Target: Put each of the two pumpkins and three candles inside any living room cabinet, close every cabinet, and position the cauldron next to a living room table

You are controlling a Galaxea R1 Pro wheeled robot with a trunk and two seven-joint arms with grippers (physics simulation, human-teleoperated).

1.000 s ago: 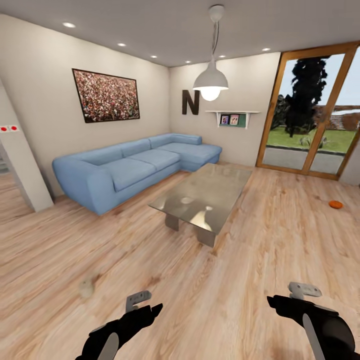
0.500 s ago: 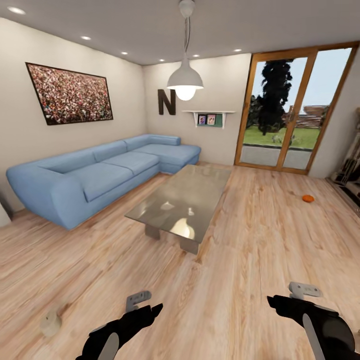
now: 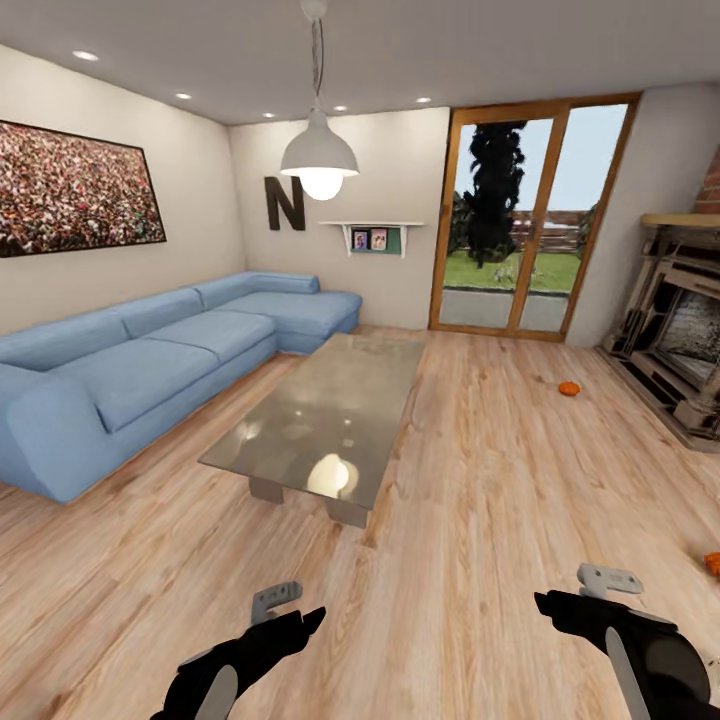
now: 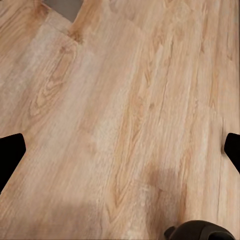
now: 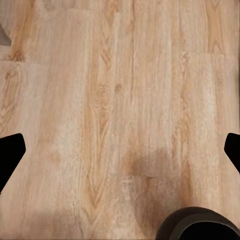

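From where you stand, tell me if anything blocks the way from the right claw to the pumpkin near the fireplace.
Nothing visible does. The pumpkin lies on bare wood floor ahead of the right claw. The glass table stands off to the left, the fireplace off to the right.

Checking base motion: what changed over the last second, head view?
The camera panned right: sofa and glass table slid left in frame, fireplace and a second pumpkin came in. Nothing grasped; both grippers, left and right, unchanged and open.
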